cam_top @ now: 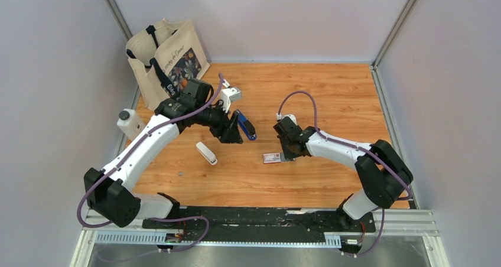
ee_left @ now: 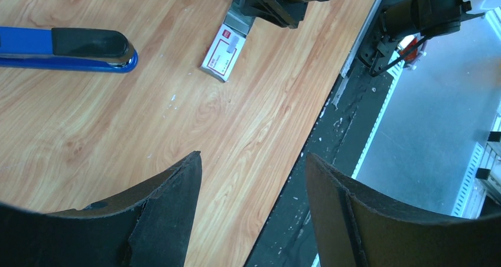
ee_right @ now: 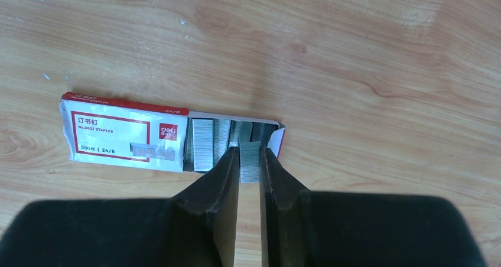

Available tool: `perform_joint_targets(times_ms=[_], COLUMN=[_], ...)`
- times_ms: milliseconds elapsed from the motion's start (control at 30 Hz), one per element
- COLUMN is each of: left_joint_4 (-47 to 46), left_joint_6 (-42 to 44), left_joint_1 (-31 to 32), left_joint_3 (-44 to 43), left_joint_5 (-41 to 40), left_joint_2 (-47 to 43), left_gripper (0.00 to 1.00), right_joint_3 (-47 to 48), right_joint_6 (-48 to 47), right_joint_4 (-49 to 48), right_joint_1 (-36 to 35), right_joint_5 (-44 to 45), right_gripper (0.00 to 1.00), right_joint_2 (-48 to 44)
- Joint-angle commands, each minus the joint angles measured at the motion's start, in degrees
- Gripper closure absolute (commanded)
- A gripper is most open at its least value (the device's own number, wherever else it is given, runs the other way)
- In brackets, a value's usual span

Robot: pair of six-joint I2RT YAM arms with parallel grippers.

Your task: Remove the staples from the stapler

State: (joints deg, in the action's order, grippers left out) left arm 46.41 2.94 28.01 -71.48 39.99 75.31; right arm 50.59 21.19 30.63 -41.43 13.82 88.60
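Right wrist: my right gripper (ee_right: 249, 155) is pinching a silvery staple strip (ee_right: 249, 165) at the open red-and-white cardboard box (ee_right: 118, 140), probably for stashing, left gripper (ee_left: 253, 160) gaping empty.

tote bag (cam_top: 175, 57) at back left, white bottle (cam_top: 130, 124) near it, white bar (cam_top: 207, 153).

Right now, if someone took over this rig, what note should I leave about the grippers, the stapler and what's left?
Left gripper: open, empty, hovering beside the stapler.
Right gripper: shut on a staple strip at the open end of the staple box.
The stapler lies on the table; neither gripper touches it.
Done: one strip is at the box.
Left: release the strip, then check the stapler; I cannot tell whether staples remain inside.
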Motion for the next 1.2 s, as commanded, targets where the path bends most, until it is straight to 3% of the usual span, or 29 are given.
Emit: perform_joint_targets(times_ms=[0, 333, 600, 900, 1167], left_joint_4=[-1.33, -1.15, -1.24, -1.15, -0.97], left_joint_6=[0.75, 0.84, 0.84, 1.71, 13.57], left_joint_1=[0.29, 0.29, 0.29, 0.38, 8.37], left_joint_3=[0.12, -0.06, 0.03, 0.47, 2.93], left_joint_5=[1.15, 1.15, 1.06, 0.80, -11.14], left_joint_2=[-2.01, -2.01, -2.09, -1.83, 2.03], left_gripper=[0.27, 0.27, 0.27, 0.27, 0.34], right_joint_3=[0.04, 0.65, 0.74, -0.05, -4.96], right_joint_6=[0.61, 0.26, 0.17, 1.22, 4.38], right_joint_4=[-1.89, -1.89, -1.89, -1.89, -4.17], right_joint_1=[0.21, 0.30, 0.38, 0.82, 9.16], right_joint_5=[0.41, -0.20, -0.29, 1.21, -7.75], right_gripper=[0.81, 0.77, 0.68, 0.68, 0.69], right_joint_2=[-0.88, -0.18, -0.09, -5.18, -12.65])
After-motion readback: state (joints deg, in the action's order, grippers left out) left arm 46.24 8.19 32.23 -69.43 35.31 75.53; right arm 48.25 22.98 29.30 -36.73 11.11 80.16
